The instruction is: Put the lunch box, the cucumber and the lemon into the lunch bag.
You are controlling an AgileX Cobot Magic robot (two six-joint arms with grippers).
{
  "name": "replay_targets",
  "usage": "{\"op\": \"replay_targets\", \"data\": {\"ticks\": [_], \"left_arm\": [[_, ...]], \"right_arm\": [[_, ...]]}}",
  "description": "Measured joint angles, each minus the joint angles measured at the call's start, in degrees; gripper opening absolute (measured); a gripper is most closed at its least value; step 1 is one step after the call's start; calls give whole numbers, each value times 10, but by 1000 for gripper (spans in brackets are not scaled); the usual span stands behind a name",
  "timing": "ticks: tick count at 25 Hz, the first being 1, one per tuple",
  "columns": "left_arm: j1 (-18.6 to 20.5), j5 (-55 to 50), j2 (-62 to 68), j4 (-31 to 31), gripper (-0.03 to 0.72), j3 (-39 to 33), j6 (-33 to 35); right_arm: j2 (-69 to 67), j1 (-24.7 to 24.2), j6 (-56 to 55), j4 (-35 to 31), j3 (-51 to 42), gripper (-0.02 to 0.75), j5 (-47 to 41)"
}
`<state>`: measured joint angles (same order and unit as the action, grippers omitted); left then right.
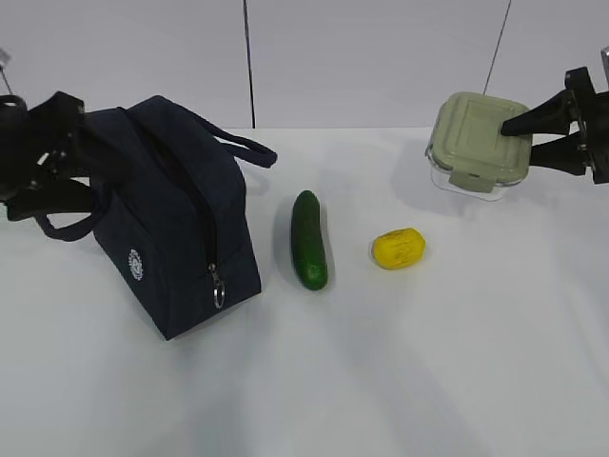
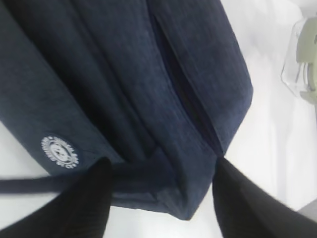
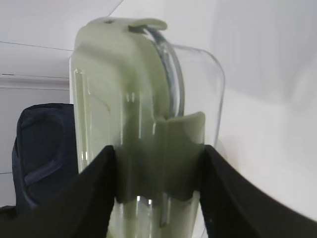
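Table (image 1: 457, 381): white, everything sits on it. Lunch bag (image 1: 181, 228) is biggest item, left side, dark navy, boxy, zipper closed w/ ring pull (image 1: 219, 290) hanging at near end, white round logo (image 1: 136, 264) on side, one loop handle (image 1: 249, 148) sticking out twd center. Contents not visible.

Left gripper (image 1: 43, 157) at far-left end of bag. Left wrist view: bag end sits betw the two black fingers (image 2: 84, 203), fabric and a handle strap across the gap; fingers spread wider than the bit of bag betw them, looks released, not pinching. Whether pads touch fabric: can't tell.

Lunch box (image 1: 479, 143): far right, clear body, sage-green clip lid on, lifted/tilted vs table w/ shadow under it. Right gripper (image 1: 533, 138) comes in from right edge, one finger over lid, one under. Right wrist view: box stands on edge betw both fingers (image 3: 94, 198), lid clip centered in gap, both fingers pressed to the sides, so clamped on the box. Box interior looks clear thru the wall; nothing seen inside.

Cucumber (image 1: 309, 238): center, dark green, lying lengthwise front-to-back, just right of bag, apart from it. Not near any finger.

Lemon (image 1: 398, 248): smallest, yellow, right of cucumber, near but not touching, in front-left of lunch box, well apart from both grippers.
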<state>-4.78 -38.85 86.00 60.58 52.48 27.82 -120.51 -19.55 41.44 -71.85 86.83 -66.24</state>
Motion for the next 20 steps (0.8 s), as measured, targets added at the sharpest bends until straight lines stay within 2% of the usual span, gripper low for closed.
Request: {"op": "replay_targets", "data": {"ticks": [5, 9, 13, 15, 17, 20], "left_arm": [[-36, 38, 23, 7, 460, 0, 10], [-44, 64, 25, 22, 426, 0, 12], [-44, 82, 25, 28, 270, 0, 12], [-44, 83, 25, 30, 141, 0, 12], [-44, 85, 25, 30, 48, 0, 16], [-44, 86, 25, 30, 24, 0, 27]], "right_arm": [[3, 2, -3, -1, 0, 377, 0], [4, 5, -8, -2, 0, 377, 0], [12, 6, -10, -2, 0, 377, -1], [17, 6, -11, -2, 0, 377, -1], [22, 10, -14, -3, 0, 377, -2], [23, 28, -14, -8, 0, 377, -2]]}}
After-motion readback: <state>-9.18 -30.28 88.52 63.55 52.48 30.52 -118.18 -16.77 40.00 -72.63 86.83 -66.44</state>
